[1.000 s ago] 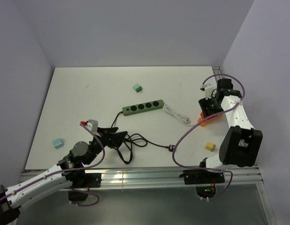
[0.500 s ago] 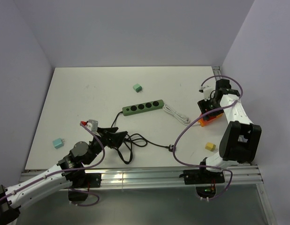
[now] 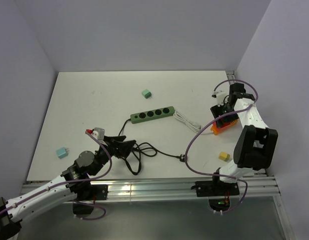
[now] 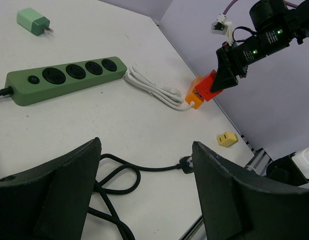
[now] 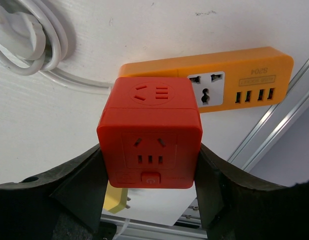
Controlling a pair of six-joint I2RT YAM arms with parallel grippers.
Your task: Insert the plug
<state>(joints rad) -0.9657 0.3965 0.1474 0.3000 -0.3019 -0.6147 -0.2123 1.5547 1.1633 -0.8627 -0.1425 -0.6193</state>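
1. Currently mid-task, to judge by the layout: plug in grasp and at the strip, but not clearly seated.
2. Pinches the red cube plug point(image 5: 149, 130) from both sides with the right gripper point(image 5: 149, 167), over at the far right of the table point(image 3: 94, 100).
3. Holds that cube directly over the left half of the orange power strip point(image 5: 244, 75), leaving the strip's universal socket and row of USB ports uncovered beside it.
4. Cannot tell from any view whether the prongs already sit in a socket or only hover above one, since the cube's own body hides that side.
5. Hovers the left gripper point(image 4: 144, 150), spread wide and holding nothing, above the looped black cable point(image 4: 119, 177) at the near left, well apart from the plug.
6. Leaves the green power strip point(image 4: 64, 77) lying mid-table with its four outlets unfilled, and the bundled white cord point(image 4: 152, 87) between it and the orange strip.
7. Leaves loose as well a small yellow plug point(image 3: 224, 156) near the right arm's base, one teal adapter point(image 3: 146, 93) beyond the green strip and another at the left edge.
8. Probably remaining: pressing the cube fully home, confirming a flush fit, then letting go and backing away.
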